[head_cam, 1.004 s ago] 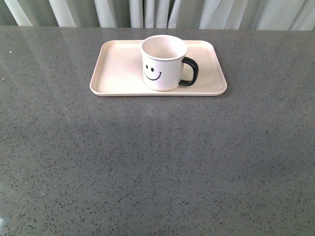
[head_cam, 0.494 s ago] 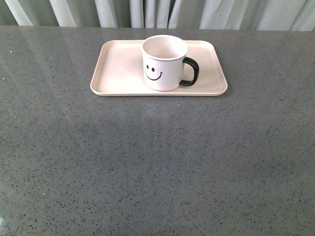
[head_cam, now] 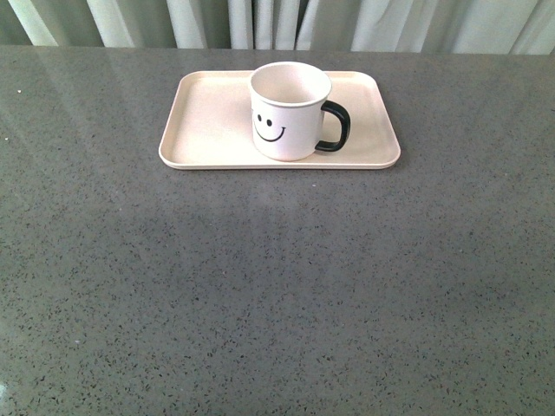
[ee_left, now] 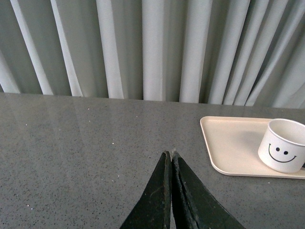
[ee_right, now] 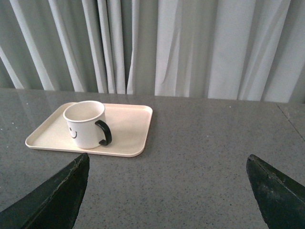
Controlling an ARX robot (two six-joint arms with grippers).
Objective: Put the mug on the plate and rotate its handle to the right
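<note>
The white mug with a black smiley face stands upright on the pale pink plate, near its front rim. Its black handle points right. Neither arm shows in the front view. From the left wrist, the mug and plate lie far off to one side, and my left gripper is shut with nothing in it, low over the bare counter. From the right wrist, the mug, its handle and the plate sit well ahead. My right gripper is wide open and holds nothing.
The grey speckled counter stretches wide in front of the plate. Pale curtains hang right behind the counter's back edge.
</note>
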